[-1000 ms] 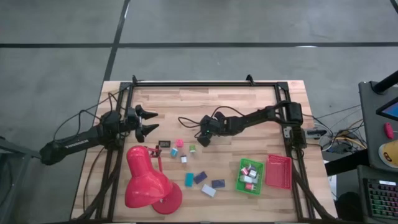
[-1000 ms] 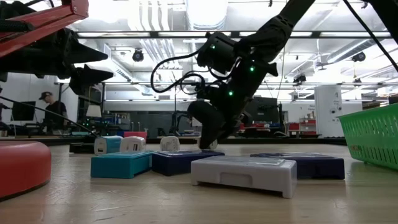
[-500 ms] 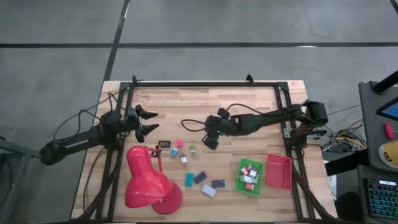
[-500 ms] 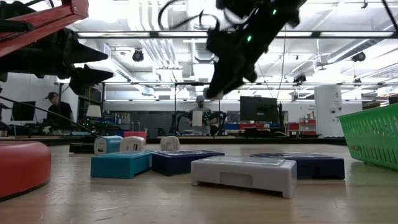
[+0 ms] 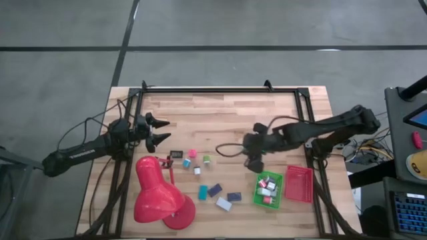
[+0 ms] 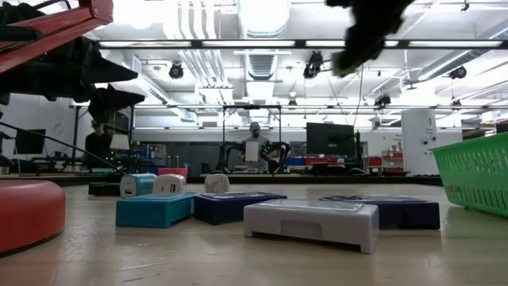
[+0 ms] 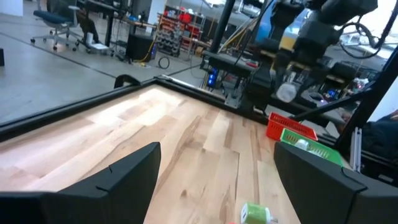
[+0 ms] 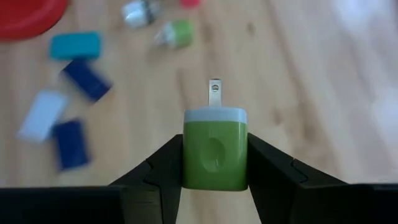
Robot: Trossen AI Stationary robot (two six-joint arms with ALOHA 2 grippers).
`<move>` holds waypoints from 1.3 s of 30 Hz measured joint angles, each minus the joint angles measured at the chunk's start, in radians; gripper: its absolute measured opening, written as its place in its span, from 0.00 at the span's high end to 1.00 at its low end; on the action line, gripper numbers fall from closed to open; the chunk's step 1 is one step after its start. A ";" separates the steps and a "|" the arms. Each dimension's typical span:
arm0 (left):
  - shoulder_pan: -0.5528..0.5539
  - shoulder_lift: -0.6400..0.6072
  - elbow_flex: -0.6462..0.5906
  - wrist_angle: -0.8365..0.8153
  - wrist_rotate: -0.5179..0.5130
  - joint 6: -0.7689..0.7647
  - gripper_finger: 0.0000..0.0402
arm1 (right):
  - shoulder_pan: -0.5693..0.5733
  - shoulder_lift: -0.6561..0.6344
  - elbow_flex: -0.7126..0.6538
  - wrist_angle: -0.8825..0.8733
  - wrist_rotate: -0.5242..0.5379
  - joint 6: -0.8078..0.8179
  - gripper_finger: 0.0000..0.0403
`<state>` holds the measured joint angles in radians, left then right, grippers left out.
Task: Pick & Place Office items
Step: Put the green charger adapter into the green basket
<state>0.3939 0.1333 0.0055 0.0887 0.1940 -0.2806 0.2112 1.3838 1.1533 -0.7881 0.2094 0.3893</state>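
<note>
High view: several small pieces already fill the green mesh tray (image 5: 268, 189); the right claw (image 5: 253, 160), clamped on a green plug-cube (image 8: 214, 148), nears it; eight loose blocks (image 5: 215, 190) remain; left claw (image 5: 160, 130) waits apart.

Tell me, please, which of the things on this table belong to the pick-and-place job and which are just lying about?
Part of the job:
- green plug cube, held in the right gripper
- green cube on the table
- pink cube
- teal block
- dark blue blocks
- white block
- green tray
- red tray

Just lying about:
- red desk lamp
</note>
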 joint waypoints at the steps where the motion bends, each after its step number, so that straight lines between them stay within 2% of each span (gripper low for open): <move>1: 0.000 0.001 0.000 0.000 0.000 0.000 0.20 | 0.016 -0.016 0.000 -0.022 -0.020 0.014 0.64; 7: 0.000 0.002 0.000 0.000 0.000 0.000 0.20 | 0.144 -0.074 -0.005 -0.100 -0.141 0.090 0.64; 13: 0.000 0.002 0.000 0.000 0.000 0.000 0.20 | 0.278 -0.090 -0.059 -0.107 -0.141 0.135 0.64; 19: 0.000 0.002 0.000 0.000 0.000 0.000 0.20 | 0.365 -0.055 -0.149 -0.084 -0.139 0.140 0.64; 26: 0.000 0.002 0.000 0.000 0.000 0.000 0.20 | 0.387 0.001 -0.244 -0.039 -0.128 0.185 0.64; 34: 0.000 0.002 0.000 0.000 0.000 0.000 0.20 | 0.386 0.046 -0.299 -0.002 -0.058 0.163 0.64; 39: 0.000 0.002 0.000 0.000 0.000 0.000 0.20 | 0.386 0.052 -0.319 0.031 -0.050 0.157 0.64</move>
<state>0.3939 0.1356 0.0054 0.0883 0.1940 -0.2803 0.5972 1.4359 0.8340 -0.7576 0.1589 0.5468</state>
